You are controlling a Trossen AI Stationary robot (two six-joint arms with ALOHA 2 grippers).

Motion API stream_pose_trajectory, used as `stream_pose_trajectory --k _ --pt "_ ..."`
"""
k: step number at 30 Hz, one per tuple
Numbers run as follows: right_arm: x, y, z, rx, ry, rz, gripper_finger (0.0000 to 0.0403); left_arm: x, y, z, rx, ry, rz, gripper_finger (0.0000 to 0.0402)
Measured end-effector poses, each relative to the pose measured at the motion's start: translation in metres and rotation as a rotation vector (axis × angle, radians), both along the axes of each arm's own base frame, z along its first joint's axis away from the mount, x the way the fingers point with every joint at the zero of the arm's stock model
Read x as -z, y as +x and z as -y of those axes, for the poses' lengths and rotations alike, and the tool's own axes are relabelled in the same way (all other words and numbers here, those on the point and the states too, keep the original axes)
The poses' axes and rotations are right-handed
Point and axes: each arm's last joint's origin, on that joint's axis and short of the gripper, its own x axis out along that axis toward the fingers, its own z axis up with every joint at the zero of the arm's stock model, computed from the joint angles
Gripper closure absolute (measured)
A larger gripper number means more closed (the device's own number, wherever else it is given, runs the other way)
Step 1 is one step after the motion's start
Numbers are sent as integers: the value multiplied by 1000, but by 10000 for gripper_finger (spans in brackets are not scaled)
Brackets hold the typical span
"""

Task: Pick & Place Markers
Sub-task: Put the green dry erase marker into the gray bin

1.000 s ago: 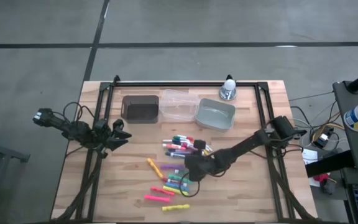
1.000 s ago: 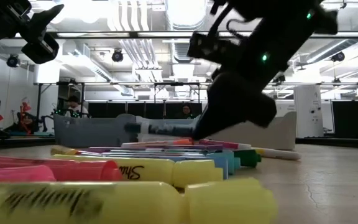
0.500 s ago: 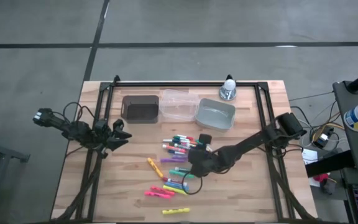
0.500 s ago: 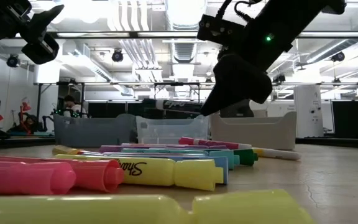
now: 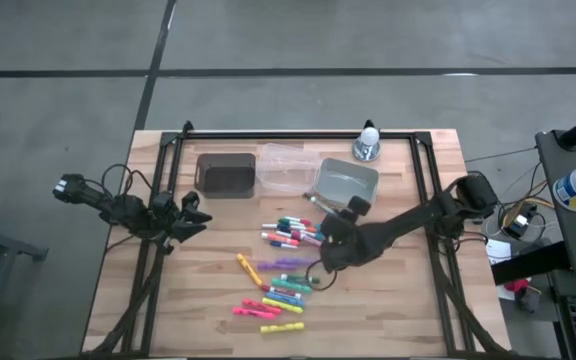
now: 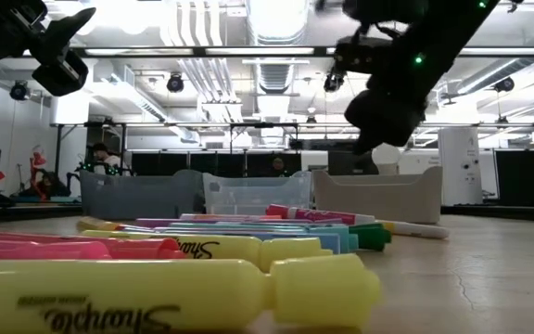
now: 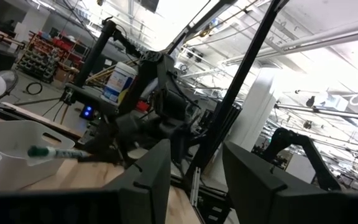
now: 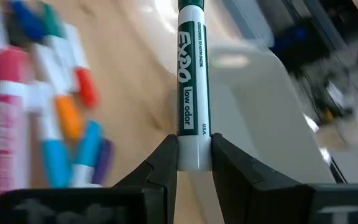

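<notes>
The nearest yellow marker (image 6: 170,295) is running off frame, its "Sharpie" lettering in full view. The right gripper (image 8: 194,163) fingers (image 8: 164,163) are pinching a green-capped "EXPO low odor" marker (image 8: 193,87) above the surface (image 5: 388,300), near the grey bin (image 5: 347,186). The left gripper (image 7: 188,177) is hanging open, holding nothing.

The right gripper (image 5: 320,230), jaws clamped on a white marker with a green cap (image 8: 192,81), has left the middle of the marker pile (image 5: 286,262) and now sits higher and nearer the grey bin (image 5: 347,184), at the pile's far edge. In the low view it is lifted clear of the desk (image 6: 489,278). The loose yellow highlighter (image 5: 283,328) at the near edge of the pile has shifted slightly.
</notes>
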Motion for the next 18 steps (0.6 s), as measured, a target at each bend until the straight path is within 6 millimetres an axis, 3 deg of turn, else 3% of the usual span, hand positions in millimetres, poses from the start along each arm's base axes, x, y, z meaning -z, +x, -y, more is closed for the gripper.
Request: stream_pose_trajectory --k 6,18 --pt "-9 -11 23 151 16 9 328 0 0 0 -1 -7 -2 262" --pt "-8 -9 74 282 145 -79 328 0 0 0 1 -9 -5 262"
